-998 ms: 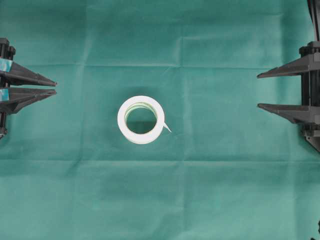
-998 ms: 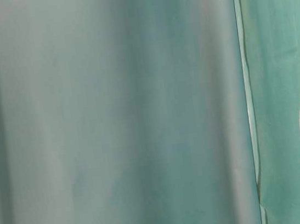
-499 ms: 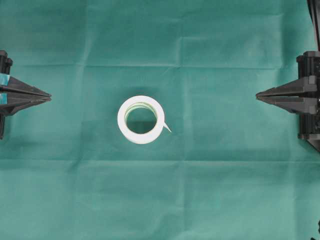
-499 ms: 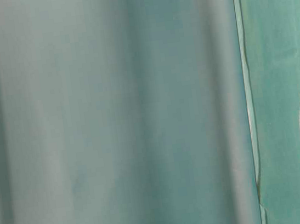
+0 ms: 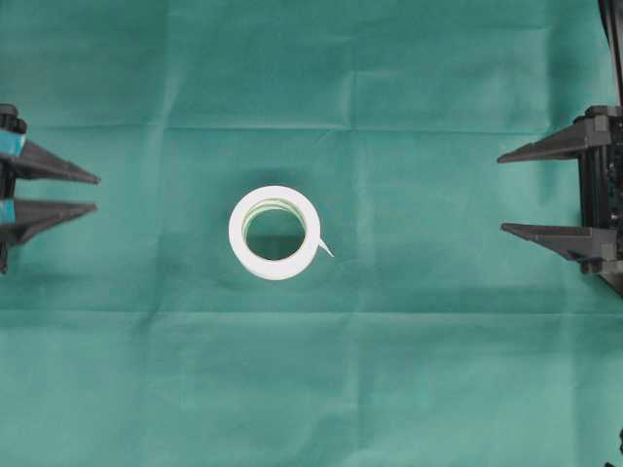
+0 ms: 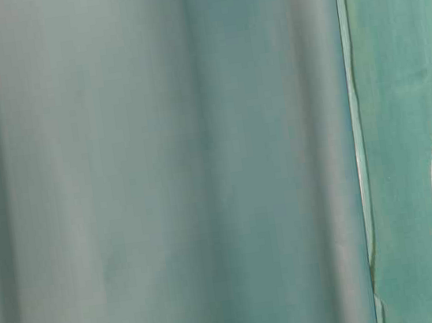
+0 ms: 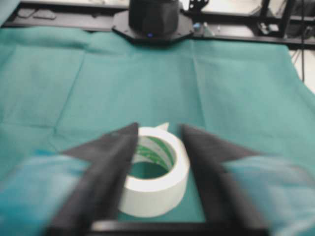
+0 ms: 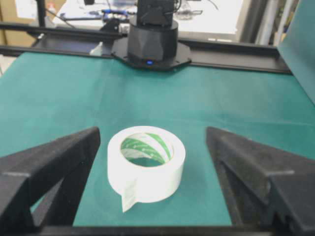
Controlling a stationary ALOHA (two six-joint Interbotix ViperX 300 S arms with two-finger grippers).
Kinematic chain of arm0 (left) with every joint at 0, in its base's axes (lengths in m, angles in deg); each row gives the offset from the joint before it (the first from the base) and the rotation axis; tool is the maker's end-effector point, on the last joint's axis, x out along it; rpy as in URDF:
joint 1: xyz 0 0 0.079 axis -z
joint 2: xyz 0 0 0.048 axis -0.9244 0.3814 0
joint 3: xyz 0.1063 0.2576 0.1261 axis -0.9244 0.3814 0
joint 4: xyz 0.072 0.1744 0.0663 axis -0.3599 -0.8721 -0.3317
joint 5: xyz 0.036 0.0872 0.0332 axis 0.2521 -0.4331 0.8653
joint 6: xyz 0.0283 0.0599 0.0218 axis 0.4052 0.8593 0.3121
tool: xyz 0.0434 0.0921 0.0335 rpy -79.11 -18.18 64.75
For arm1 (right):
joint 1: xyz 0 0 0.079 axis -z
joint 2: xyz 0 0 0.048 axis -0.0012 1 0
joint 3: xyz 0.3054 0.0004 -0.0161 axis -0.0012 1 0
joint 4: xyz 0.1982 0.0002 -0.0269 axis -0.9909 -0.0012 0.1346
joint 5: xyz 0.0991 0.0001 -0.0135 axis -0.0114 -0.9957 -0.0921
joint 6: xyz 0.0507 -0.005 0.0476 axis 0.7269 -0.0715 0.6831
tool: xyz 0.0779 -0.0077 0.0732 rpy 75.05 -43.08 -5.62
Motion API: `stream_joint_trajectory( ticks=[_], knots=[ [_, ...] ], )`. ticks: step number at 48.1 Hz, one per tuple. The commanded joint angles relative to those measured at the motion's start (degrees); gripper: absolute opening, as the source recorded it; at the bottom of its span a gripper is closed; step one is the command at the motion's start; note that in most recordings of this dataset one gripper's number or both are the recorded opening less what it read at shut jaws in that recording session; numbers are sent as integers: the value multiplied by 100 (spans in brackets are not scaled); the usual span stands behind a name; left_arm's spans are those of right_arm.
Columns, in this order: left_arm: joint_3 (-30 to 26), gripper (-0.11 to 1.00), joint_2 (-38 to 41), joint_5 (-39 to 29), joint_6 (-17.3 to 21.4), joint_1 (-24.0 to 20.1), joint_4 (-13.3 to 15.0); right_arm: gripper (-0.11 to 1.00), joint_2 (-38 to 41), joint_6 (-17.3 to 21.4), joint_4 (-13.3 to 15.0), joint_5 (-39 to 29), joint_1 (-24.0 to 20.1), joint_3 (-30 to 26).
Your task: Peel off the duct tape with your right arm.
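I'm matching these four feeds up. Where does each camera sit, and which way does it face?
Overhead: straight down on the duct tape; left pincer, right pincer.
Table-level: close along the green cloth, the roll's edge; no robot.
Left wrist: between its fingers toward the roll.
Right wrist: likewise, facing the loose end.
All share the roll.

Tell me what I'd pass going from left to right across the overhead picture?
Left gripper with teal-padded fingers, jaws open → bare green cloth → duct tape roll lying flat → its small pointed loose end → more cloth → right gripper with plain black fingers, jaws wide open.
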Motion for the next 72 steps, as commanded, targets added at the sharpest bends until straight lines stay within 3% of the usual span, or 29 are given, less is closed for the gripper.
stream_joint_trajectory(
  ticks=[1,3,5,19,30,41,58,72],
  knots=[
    [-53,60,26,53,0,18,9,84,62,9,18,53,0,-88],
    [-62,72,26,53,0,18,9,84,62,9,18,53,0,-97],
    [-70,76,26,53,0,18,9,84,70,9,18,62,0,-97],
    [-290,74,360,167,-9,18,9,83,202,0,18,316,0,-105],
    [-756,74,1266,387,-18,35,9,83,378,0,35,404,0,-167],
    [-1327,74,2364,861,9,334,9,83,413,0,62,404,0,-176],
    [-2435,74,3814,914,26,431,9,83,404,0,62,396,0,-149],
    [-2979,73,4544,914,44,431,9,83,396,9,62,404,0,-141]
  ],
)
